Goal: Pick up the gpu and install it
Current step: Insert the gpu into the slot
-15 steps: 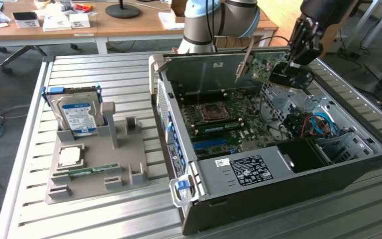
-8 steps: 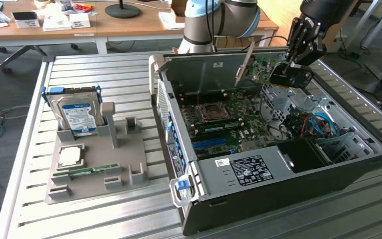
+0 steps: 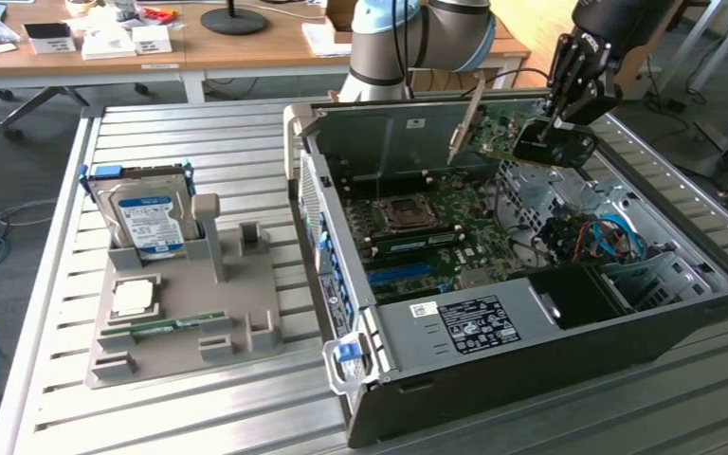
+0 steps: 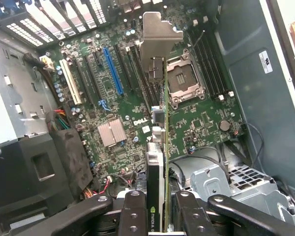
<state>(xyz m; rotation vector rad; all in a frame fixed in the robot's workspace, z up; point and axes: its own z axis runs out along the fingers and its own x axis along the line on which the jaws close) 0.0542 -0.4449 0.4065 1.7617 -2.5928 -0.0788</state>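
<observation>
GPU is being gripped by the gripper, with its fingers being pressed against both faces of the card. It is being held edge-on in the air inside the open case, above the motherboard and clear of the slots, its silvery bracket pointing away from the wrist. On the exterior view's left, a hard drive is being propped upright in a grey stand on the slatted table.
</observation>
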